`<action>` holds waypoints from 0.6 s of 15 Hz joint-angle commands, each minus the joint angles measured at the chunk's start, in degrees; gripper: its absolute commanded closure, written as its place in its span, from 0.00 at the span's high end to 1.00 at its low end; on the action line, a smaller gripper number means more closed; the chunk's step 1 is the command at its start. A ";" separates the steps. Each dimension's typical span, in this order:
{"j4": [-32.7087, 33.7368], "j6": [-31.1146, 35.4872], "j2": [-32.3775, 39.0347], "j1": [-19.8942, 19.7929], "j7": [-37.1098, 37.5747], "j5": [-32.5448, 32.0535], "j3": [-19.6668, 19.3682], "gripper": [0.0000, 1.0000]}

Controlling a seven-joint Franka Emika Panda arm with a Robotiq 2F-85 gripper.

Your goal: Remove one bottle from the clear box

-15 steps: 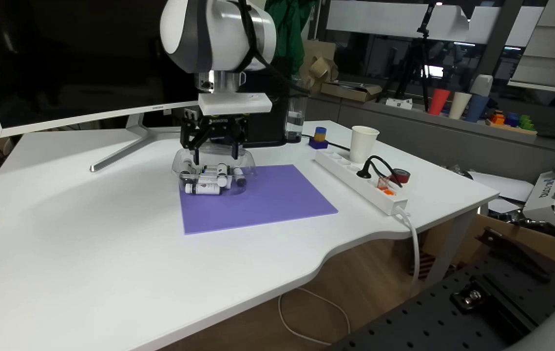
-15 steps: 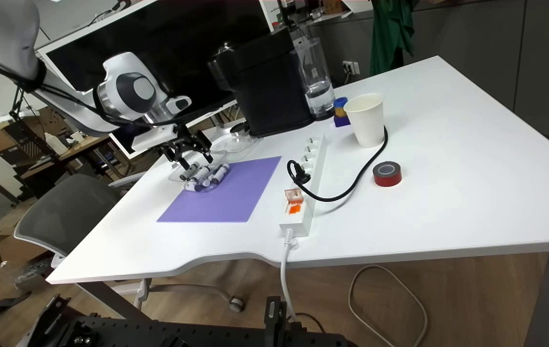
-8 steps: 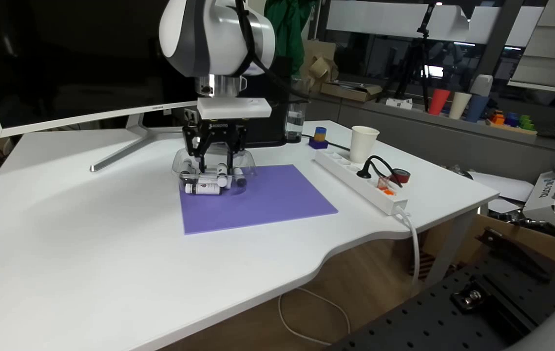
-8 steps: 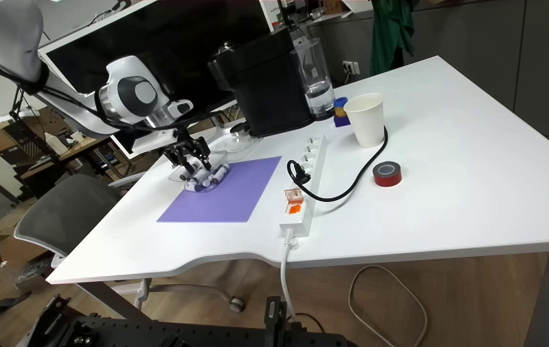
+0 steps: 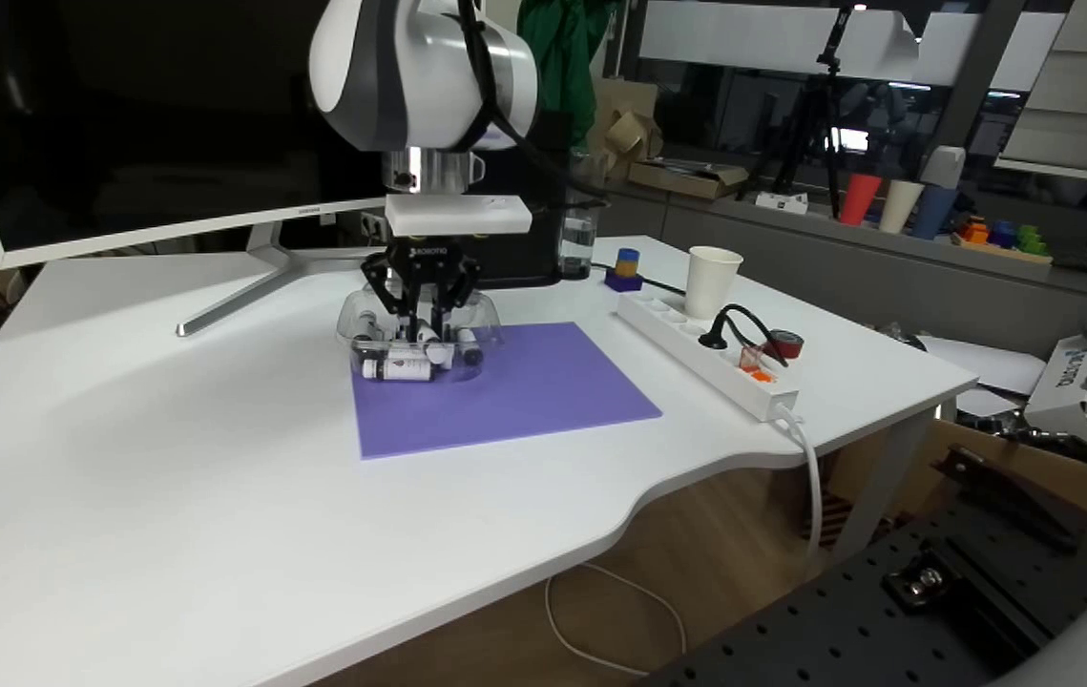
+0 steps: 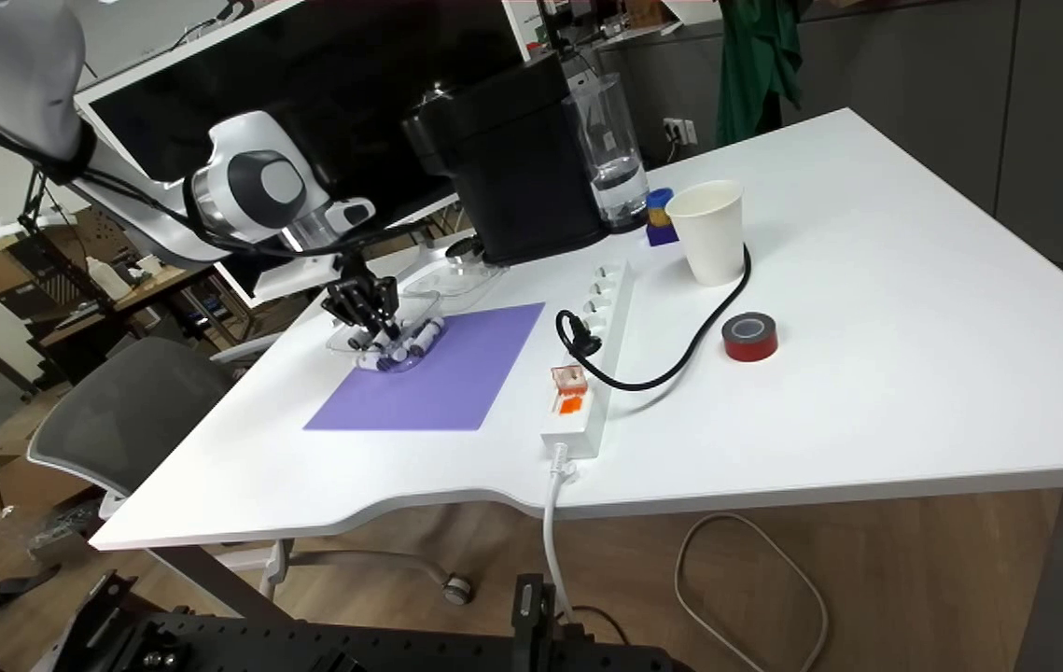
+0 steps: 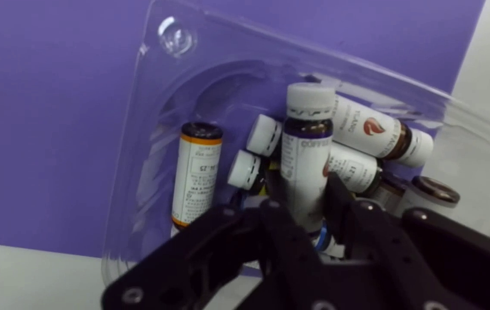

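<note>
The clear box (image 7: 126,142), a low see-through tray, rests across one edge of the purple mat with several small white-labelled bottles inside. In the wrist view one white-capped bottle (image 7: 307,168) lies on top of the pile, cap pointing away from the gripper. My gripper (image 7: 305,185) has its dark fingers pressed against both sides of that bottle. An orange-banded bottle (image 7: 197,176) and a bottle with a red drop mark (image 7: 367,129) lie beside it. Both exterior views show the gripper (image 5: 426,334) reaching down into the box, its fingertips partly hidden among bottles.
The purple mat (image 5: 524,391) extends beyond the box. A white power strip (image 5: 696,348), paper cup (image 5: 712,281) and red tape roll (image 6: 749,337) stand to one side. Behind are a tall black box (image 6: 517,168), a clear cylinder (image 6: 613,159) and a monitor (image 5: 152,114).
My gripper has come down into the box, and its fingers have moved together from wide apart onto a bottle. The white-capped bottle between them has shifted and tilted slightly.
</note>
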 commanded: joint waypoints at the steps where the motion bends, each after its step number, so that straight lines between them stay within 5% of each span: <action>1: -2.24 -0.45 -4.02 0.71 1.19 -0.33 -0.77 0.07; 9: -10.29 1.09 -14.55 0.58 2.86 -4.98 -6.28 0.07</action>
